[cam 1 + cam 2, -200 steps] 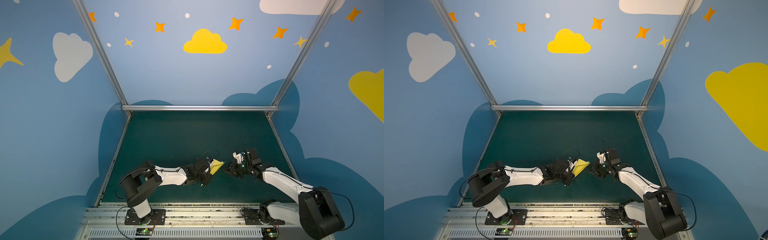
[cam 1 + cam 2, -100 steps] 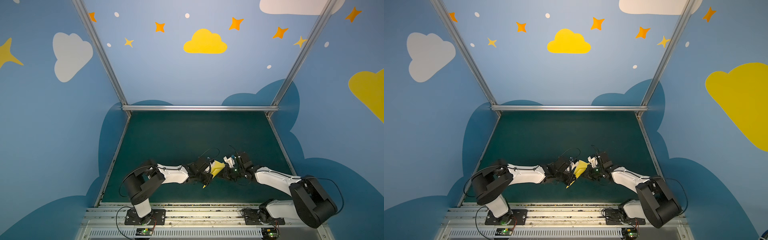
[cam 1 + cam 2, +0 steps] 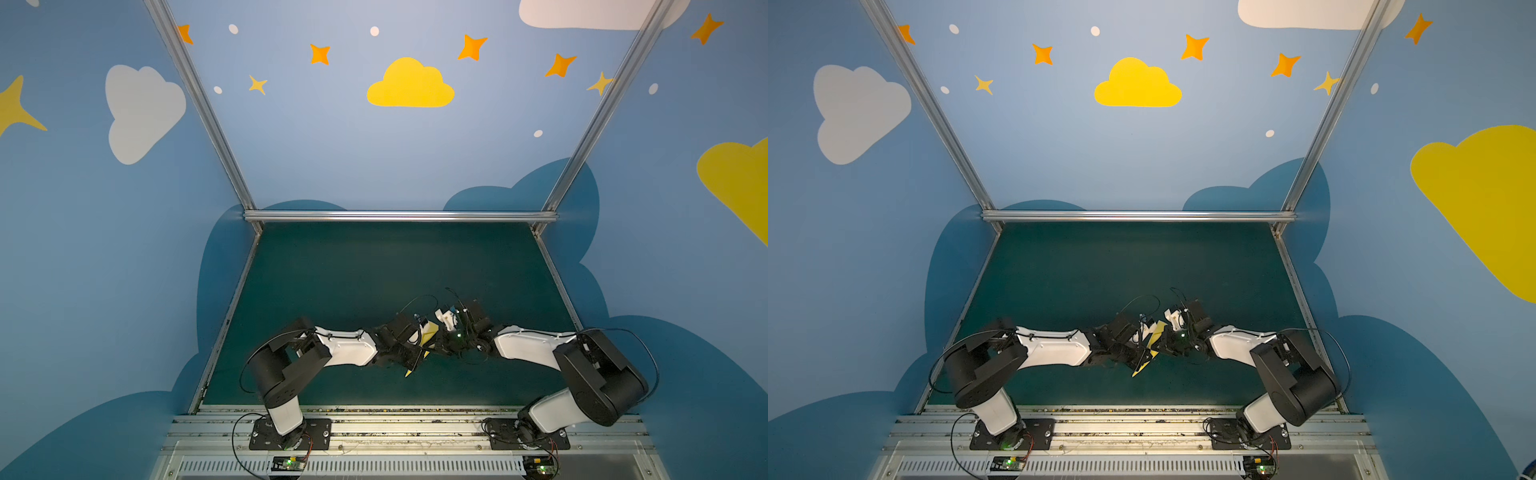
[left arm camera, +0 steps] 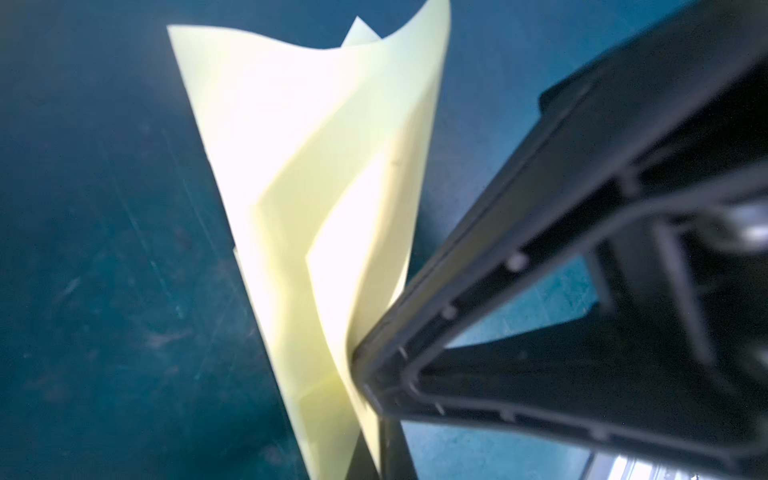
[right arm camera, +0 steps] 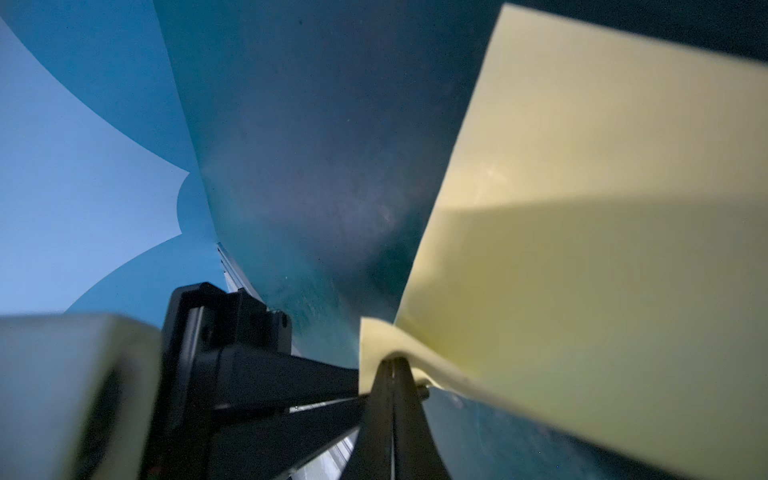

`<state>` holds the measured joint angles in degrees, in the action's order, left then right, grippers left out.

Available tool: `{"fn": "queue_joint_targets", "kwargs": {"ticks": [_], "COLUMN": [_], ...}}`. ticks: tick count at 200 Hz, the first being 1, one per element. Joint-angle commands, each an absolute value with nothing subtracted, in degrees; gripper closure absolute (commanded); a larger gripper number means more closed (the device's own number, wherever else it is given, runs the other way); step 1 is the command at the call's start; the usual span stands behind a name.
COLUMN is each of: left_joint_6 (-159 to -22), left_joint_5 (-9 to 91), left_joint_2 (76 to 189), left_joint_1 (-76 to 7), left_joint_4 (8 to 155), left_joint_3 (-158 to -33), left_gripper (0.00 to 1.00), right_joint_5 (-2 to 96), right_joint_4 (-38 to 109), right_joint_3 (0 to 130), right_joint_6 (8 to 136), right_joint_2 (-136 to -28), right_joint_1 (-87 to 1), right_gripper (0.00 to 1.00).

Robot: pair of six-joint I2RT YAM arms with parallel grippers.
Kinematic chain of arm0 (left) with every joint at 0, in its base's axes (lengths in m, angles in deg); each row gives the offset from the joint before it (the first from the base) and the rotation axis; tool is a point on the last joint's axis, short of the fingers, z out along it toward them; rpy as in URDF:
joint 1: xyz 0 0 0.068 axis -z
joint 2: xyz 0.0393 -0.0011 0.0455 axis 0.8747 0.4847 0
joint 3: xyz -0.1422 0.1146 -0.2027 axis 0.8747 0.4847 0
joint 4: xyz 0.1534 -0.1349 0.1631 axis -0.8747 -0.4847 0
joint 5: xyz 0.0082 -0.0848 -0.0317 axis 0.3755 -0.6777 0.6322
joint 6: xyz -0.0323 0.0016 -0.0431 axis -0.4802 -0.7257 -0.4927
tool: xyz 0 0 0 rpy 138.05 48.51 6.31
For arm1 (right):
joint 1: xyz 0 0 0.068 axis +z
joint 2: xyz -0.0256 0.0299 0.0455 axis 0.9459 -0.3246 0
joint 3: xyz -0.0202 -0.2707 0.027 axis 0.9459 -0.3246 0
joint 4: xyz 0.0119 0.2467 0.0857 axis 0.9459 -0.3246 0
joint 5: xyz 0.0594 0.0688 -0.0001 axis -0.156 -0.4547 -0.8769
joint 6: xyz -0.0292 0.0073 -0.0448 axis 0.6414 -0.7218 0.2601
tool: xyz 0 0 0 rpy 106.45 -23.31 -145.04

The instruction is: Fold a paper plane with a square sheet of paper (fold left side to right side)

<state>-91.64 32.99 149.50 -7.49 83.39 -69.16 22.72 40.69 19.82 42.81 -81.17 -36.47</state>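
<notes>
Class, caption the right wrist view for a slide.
Shut right pincer grips the folded pale yellow paper, green tabletop behind.

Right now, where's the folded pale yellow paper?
Both top views show the paper over the green mat's front centre, pinched between left gripper and right gripper.

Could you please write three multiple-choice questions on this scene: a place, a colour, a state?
1. The paper plane is: A by the back wall; B between the left gripper and right gripper; C on the front rail.
2. Its colour: A white; B orange; C pale yellow.
3. The right gripper is: A wide open; B shut on the paper plane; C shut on nothing.
B, it shows between them in both top views; C, clear in both wrist views; B, its jaws pinch the paper.
</notes>
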Motion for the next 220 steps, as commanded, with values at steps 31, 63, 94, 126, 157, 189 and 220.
{"fn": "queue_joint_targets", "kwargs": {"ticks": [31, 63, 94, 126, 157, 189, 220], "left_joint_6": [-91.02, -90.96, -90.9, -90.92, -90.3, -89.86, -89.57], "left_joint_5": [32.31, 32.71, 32.68, 32.33, 32.15, 32.82, 33.04], "left_joint_2": [150.38, 150.22, 150.52, 151.12, 152.48, 153.33, 154.13], "left_joint_1": [-7.75, -7.84, -7.84, -7.88, -7.84, -7.84, -7.77], "left_joint_4": [81.47, 81.23, 80.97, 80.72, 78.61, 77.1, 76.54], "left_joint_3": [-69.5, -69.54, -69.76, -70.09, -71.4, -72.22, -72.49], "left_gripper": [0.96, 0.93, 0.96, 0.97, 0.96, 0.97, 0.97], "right_joint_5": [24.7, 25.29, 25.38, 26.84, 28.51, 31.14, 32.31], "right_joint_4": [43.15, 43.68, 43.4, 40.07, 37.95, 37.74, 39.13], "right_joint_3": [18.82, 17.95, 17.14, 16.58, 15.47, 14.24, 13.26], "right_joint_6": [41.46, 40.76, 39.93, 39.26, 37.88, 36.42, 35.43], "right_joint_2": [-83.33, -83.78, -81.41, -74.5, -70.12, -69.01, -69.51], "right_joint_1": [-36.13, -36.13, -36.21, -36.17, -35.51, -33.34, -32.8], "right_gripper": [1.0, 1.0, 1.0, 1.0, 1.0, 1.0, 1.0]}}
